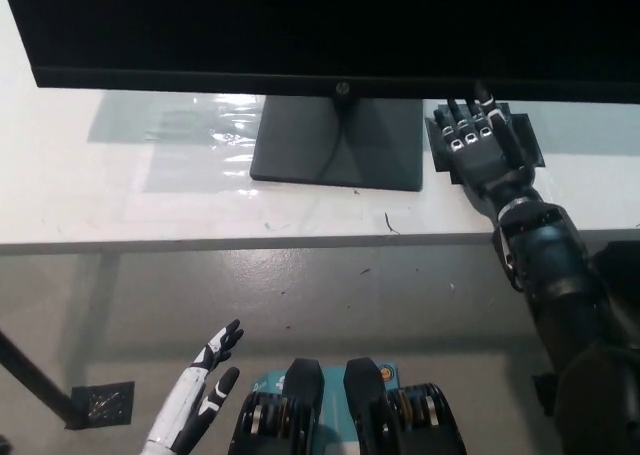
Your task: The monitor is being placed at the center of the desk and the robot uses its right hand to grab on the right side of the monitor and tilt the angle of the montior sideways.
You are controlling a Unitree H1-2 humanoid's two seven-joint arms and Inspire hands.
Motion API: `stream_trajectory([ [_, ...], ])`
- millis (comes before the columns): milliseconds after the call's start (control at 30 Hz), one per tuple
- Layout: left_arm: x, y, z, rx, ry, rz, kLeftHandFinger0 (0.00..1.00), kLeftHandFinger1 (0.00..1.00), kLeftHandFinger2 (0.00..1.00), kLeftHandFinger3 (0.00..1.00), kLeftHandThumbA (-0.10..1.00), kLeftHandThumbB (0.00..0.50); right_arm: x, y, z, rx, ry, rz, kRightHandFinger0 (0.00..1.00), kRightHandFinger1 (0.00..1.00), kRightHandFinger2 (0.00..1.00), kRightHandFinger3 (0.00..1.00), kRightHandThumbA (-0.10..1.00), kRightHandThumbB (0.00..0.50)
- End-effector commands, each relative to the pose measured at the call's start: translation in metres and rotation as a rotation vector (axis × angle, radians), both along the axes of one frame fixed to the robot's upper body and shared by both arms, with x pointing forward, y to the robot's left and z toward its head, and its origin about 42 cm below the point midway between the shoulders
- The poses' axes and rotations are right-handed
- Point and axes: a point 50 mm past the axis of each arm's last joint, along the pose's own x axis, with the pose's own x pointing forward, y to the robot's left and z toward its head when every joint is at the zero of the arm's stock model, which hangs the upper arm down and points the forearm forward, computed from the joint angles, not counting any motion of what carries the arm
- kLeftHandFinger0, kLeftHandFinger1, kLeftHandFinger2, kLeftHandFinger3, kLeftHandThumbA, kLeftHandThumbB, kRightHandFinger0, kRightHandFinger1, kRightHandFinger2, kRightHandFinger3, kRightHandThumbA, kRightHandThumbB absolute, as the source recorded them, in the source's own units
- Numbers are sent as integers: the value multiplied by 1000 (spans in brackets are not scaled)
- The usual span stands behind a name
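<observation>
A black monitor [320, 25] fills the top of the head view, its lower bezel running across the picture above a white desk [120, 205]. Its dark square stand base [340, 145] sits on the desk near the middle. My black right hand [480, 145] reaches up from the lower right, palm down over the desk, fingers spread, their tips at the monitor's lower edge right of centre. It holds nothing. My white left hand [205, 390] rests low at the bottom left, below the desk's front edge, fingers apart.
A dark flat patch [528, 140] lies on the desk under my right hand. Shiny clear film [200, 125] covers the desk left of the stand. A grey floor [300, 295] shows below the desk edge, with a dark pole [35, 380] at bottom left.
</observation>
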Motion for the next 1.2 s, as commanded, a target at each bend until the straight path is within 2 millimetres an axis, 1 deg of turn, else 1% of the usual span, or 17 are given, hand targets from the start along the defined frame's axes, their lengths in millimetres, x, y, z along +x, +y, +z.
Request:
stream_trajectory([
  [0,3,6,11,-6,-71,8,1000,1000,1000,1000,1000,367,38,9,93,-33,-163,-35,1000,1000,1000,1000,1000,386],
  [100,3,6,11,-6,-71,8,1000,1000,1000,1000,1000,367,38,9,94,-33,-162,-36,1000,1000,1000,1000,1000,384],
  [200,2,6,10,-7,-68,7,1000,1000,1000,1000,1000,363,43,15,111,-43,-178,-33,1000,1000,1000,1000,1000,388],
  [300,2,6,10,-7,-68,7,1000,1000,1000,1000,1000,364,43,15,111,-44,-177,-33,1000,1000,1000,1000,1000,387],
  [333,2,5,9,-13,-64,7,1000,1000,1000,1000,1000,366,47,19,124,-64,-197,-28,1000,1000,1000,1000,1000,380],
  [433,1,3,9,-11,-64,8,1000,1000,1000,1000,1000,367,48,18,128,-59,-201,-27,1000,1000,1000,1000,1000,378],
  [600,3,4,10,-13,-66,-1,1000,1000,1000,1000,1000,364,46,15,127,-60,-242,-30,1000,1000,1000,1000,1000,373],
  [700,4,6,12,-17,-67,-2,1000,1000,1000,1000,1000,368,30,11,105,-87,-324,-20,1000,1000,1000,1000,1000,377],
  [800,4,7,12,-16,-67,-2,1000,1000,1000,1000,1000,370,24,11,102,-98,-340,-23,1000,1000,1000,1000,1000,377],
  [833,0,9,12,-12,-65,1,1000,1000,1000,1000,1000,363,-12,10,83,-136,-418,-20,1000,1000,1000,1000,1000,372],
  [867,-1,10,12,-9,-66,1,1000,1000,1000,1000,1000,362,-23,9,79,-139,-433,-19,1000,1000,1000,1000,1000,372],
  [900,-3,11,12,-1,-67,-1,1000,1000,1000,1000,1000,357,-49,5,68,-167,-479,-12,1000,1000,1000,1000,1000,378],
  [1000,-3,11,12,0,-67,-1,1000,1000,1000,1000,1000,357,-54,5,68,-171,-481,-11,1000,1000,1000,1000,1000,377],
  [1033,-6,11,10,3,-64,5,1000,1000,1000,1000,1000,348,-107,-4,52,-219,-512,3,1000,1000,1000,1000,1000,417],
  [1067,-6,11,10,4,-64,5,1000,1000,1000,1000,1000,346,-125,-8,48,-238,-522,8,1000,1000,1000,1000,1000,421],
  [1133,-6,11,10,4,-64,6,1000,1000,1000,1000,1000,345,-126,-8,49,-238,-520,8,1000,1000,1000,1000,1000,422],
  [1167,-11,12,7,0,-53,5,1000,1000,1000,1000,1000,346,-161,-15,34,-326,-552,9,1000,1000,1000,1000,1000,421],
])
